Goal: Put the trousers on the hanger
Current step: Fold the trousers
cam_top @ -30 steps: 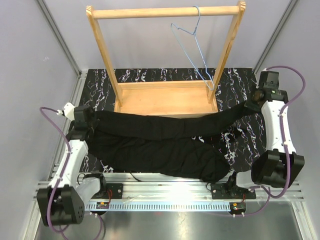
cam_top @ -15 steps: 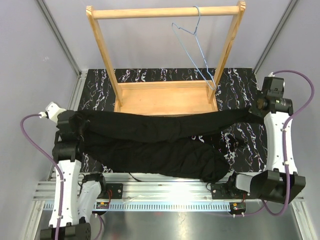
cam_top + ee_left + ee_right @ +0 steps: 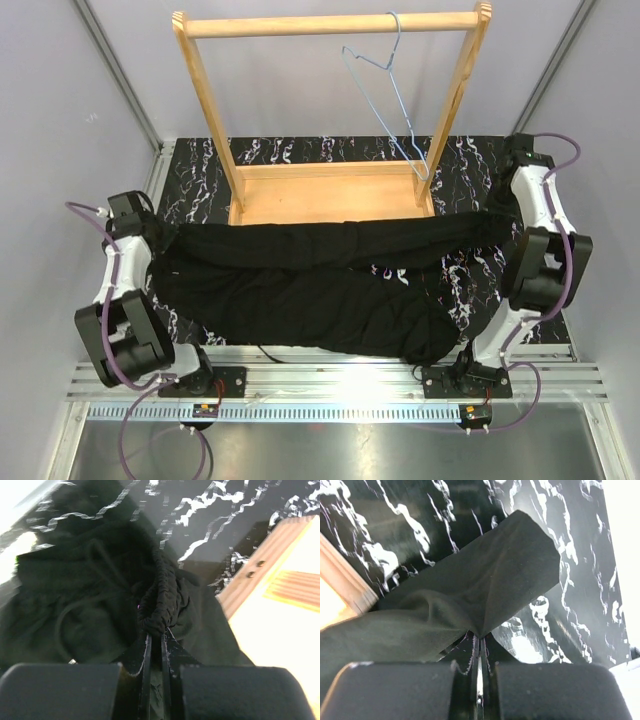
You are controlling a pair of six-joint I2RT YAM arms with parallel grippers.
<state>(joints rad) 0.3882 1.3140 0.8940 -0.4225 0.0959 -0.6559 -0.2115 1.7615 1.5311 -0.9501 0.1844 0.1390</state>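
The trousers [image 3: 300,290] now stretch tauter between the left pincer [image 3: 156,636] and the right pincer [image 3: 479,639], both clamped on them, as they are lowered toward the table.

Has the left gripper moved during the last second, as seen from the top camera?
Yes. The left gripper, shut on the trousers, has shifted left, farther from the base of the wooden rack.

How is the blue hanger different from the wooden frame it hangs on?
The hanger is thin light-blue wire; the rack is thick pale wood. The hanger is a small triangle; the rack is a big rectangular frame. The hanger dangles from the rack's top bar; the rack stands on the table. Neither holds the trousers.
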